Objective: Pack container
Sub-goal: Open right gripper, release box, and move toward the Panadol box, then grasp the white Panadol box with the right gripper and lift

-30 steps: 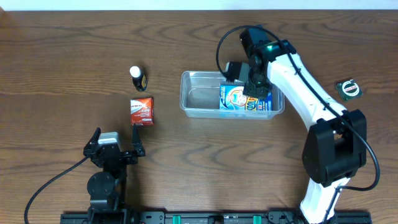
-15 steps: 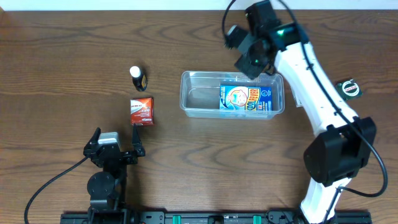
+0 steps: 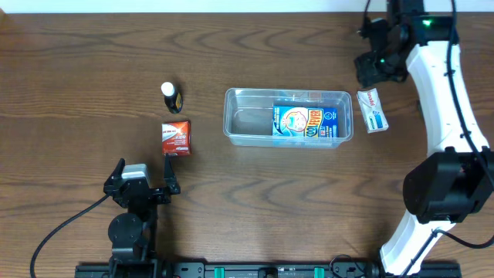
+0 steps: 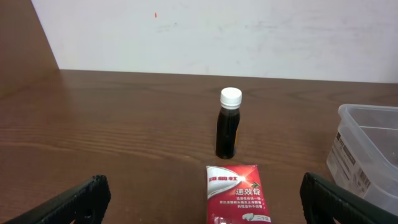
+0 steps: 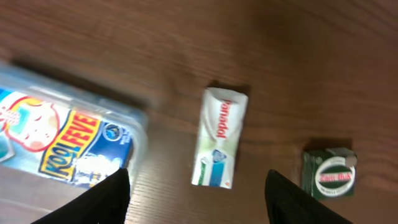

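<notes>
The clear container [image 3: 247,116] lies mid-table with a blue Kool Fever packet [image 3: 305,122] in its right half; the same container [image 5: 140,134] and packet [image 5: 68,143] show in the right wrist view. My right gripper [image 3: 373,63] hovers open and holds nothing, off the container's far right corner. Below it lie a white Panadol packet [image 5: 219,138] and a green tin [image 5: 329,174]. My left gripper [image 3: 143,176] rests open near the front left. Just ahead of it are a red packet [image 4: 236,194] and a small dark bottle with a white cap [image 4: 228,124].
The white packet [image 3: 373,110] sits just right of the container. The red packet [image 3: 176,137] and the bottle [image 3: 170,95] stand left of it. The container's corner [image 4: 367,149] shows at the right edge of the left wrist view.
My right gripper has lifted out of the container and swung to the far right, leaving the blue packet inside. The white packet is now uncovered. The left arm has not moved.
</notes>
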